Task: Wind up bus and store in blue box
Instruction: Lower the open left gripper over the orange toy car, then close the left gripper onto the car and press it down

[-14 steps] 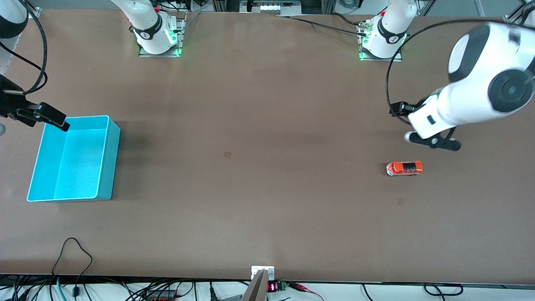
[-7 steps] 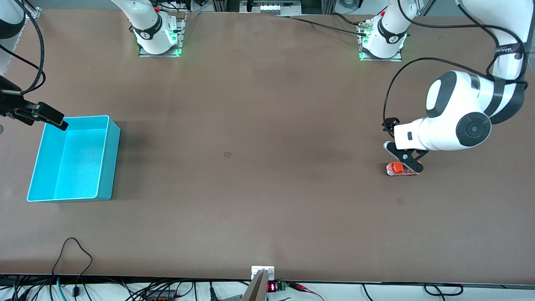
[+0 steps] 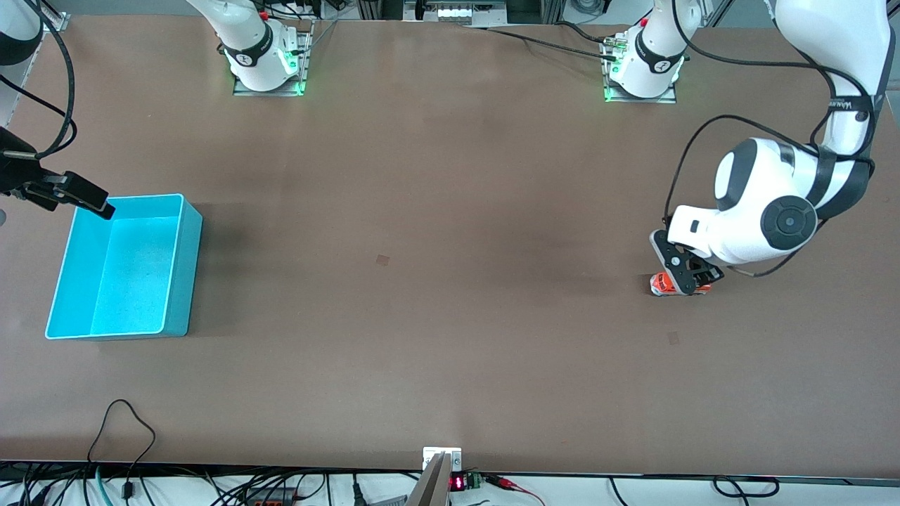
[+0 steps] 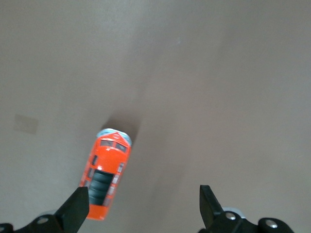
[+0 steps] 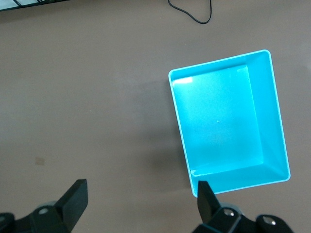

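Note:
The small orange bus [image 3: 659, 284] stands on the brown table toward the left arm's end, partly covered by my left gripper [image 3: 682, 276], which is still well above it. In the left wrist view the bus [image 4: 107, 174] lies close beside one finger [image 4: 77, 209], off centre in the open jaws of the left gripper [image 4: 142, 208]. The blue box [image 3: 119, 270] stands empty toward the right arm's end. My right gripper [image 3: 83, 197] waits open over the table by the box's corner farthest from the front camera. The right wrist view shows this gripper [image 5: 141, 194] and the box [image 5: 223, 121].
The two arm bases [image 3: 264, 60] [image 3: 643, 67] stand along the table edge farthest from the front camera. Cables [image 3: 126, 422] and a small device with a red display [image 3: 457, 482] lie at the edge nearest that camera. The left arm's large white wrist [image 3: 766, 204] hangs above the bus.
My left arm has swung in and come down from above the table until its open gripper is over the bus. The right arm, the box and the bus have not moved.

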You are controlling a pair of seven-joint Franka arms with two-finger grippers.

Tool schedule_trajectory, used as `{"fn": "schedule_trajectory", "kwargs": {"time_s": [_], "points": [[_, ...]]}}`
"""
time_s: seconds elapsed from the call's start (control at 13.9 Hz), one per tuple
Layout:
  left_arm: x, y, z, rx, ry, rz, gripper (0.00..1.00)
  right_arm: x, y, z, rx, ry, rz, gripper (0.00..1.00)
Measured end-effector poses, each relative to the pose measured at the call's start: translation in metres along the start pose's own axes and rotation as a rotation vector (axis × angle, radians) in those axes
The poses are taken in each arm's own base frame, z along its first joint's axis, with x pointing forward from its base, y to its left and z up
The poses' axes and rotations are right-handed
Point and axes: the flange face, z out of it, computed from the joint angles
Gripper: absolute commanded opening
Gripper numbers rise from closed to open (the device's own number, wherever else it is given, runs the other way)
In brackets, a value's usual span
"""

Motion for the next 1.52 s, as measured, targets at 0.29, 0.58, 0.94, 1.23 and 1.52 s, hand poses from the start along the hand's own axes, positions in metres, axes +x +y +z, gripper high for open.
{"fn": "schedule_trajectory", "kwargs": {"time_s": [0.29,0.58,0.94,1.23,1.52], "points": [[-0.020,-0.024,0.032,0.007,0.033,0.084,1.00,0.000,-0.001,0.000,0.000,0.000,-0.002,1.00],[-0.016,-0.030,0.039,0.052,0.025,0.121,1.00,0.000,-0.001,0.001,0.000,-0.001,-0.002,1.00],[-0.023,-0.043,0.068,0.071,0.042,0.230,1.00,0.003,-0.003,0.009,0.020,-0.016,0.002,1.00],[-0.032,-0.044,0.084,0.054,0.044,0.239,1.00,0.003,-0.004,0.011,0.034,-0.020,0.006,1.00],[-0.039,-0.036,0.106,0.082,0.065,0.234,0.88,0.003,-0.003,0.010,0.026,-0.018,0.002,1.00]]}}
